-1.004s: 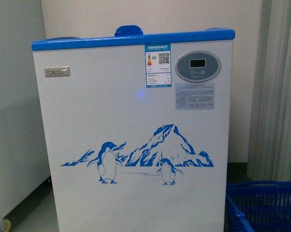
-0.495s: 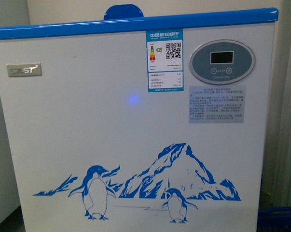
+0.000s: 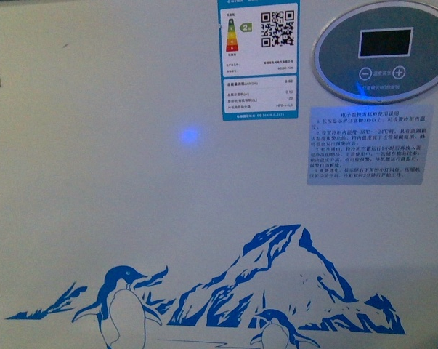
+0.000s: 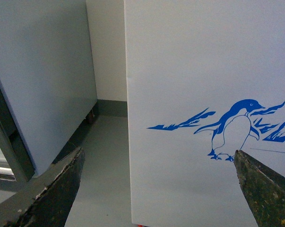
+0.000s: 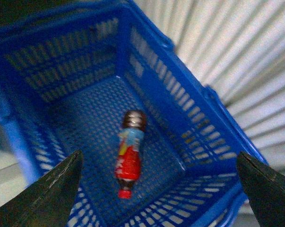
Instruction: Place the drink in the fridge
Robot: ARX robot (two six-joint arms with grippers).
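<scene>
The white front of the fridge (image 3: pixel 131 218) fills the front view, with its blue penguin-and-mountain decal (image 3: pixel 277 283) low down. In the left wrist view my left gripper (image 4: pixel 159 189) is open in front of the fridge (image 4: pixel 189 71) near its corner, with nothing between its fingers. The right wrist view looks down into a blue basket (image 5: pixel 189 118) where the drink (image 5: pixel 129 158) lies on its side, red cap toward the camera. My right gripper (image 5: pixel 159 189) hangs open above it, well apart from the bottle.
An energy label (image 3: pixel 260 58) and an oval control panel (image 3: pixel 382 51) sit high on the fridge front. A grey-white cabinet (image 4: pixel 43 80) stands beside the fridge with a narrow floor gap (image 4: pixel 102 156) between. Pale curtain folds (image 5: pixel 237 56) hang behind the basket.
The front view has closed in on the fridge. Its blue top rim and the basket at the lower right have left the frame, and the decal and labels look larger.
</scene>
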